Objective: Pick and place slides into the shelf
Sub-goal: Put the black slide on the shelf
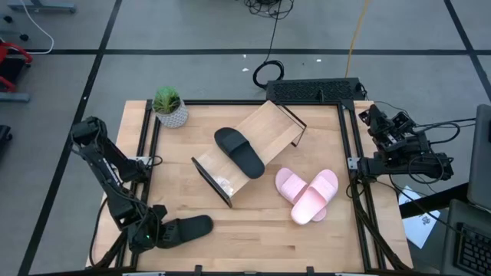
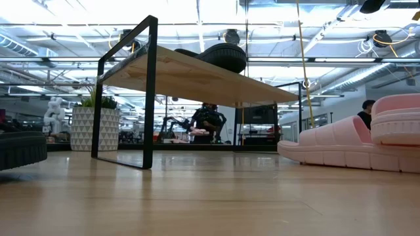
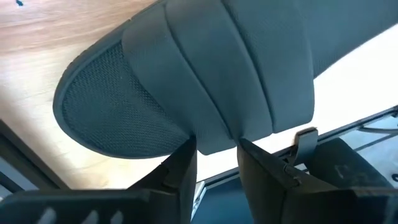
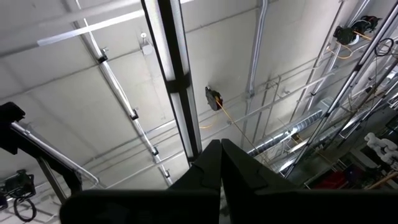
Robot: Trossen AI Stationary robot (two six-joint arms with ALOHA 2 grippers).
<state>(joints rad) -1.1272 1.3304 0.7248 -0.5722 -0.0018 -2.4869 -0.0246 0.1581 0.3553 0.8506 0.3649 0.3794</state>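
At the wide strap of a matte black slide (image 1: 184,228) at the table's near left corner, the left gripper (image 1: 147,236) has its two dark fingers (image 3: 180,171) part open at the strap's edge, the slide's mesh-textured footbed (image 3: 118,109) just beyond them and the table edge (image 1: 253,271) close behind. Ahead of this gripper and off to its right, well apart across bare wood, the shelf (image 1: 249,149) lies at a slant mid-table: a long light wooden rack with dark edges, carrying the second black slide (image 1: 238,150) on top. Farther right, the pale pink pair (image 1: 308,193) sits overlapped on the wooden tabletop (image 1: 253,234), smooth and rounded. A potted plant (image 1: 169,106) stands at the far left corner. The right gripper (image 4: 219,163) waits beyond the table's right edge, fingers pressed together, pointing up at the ceiling
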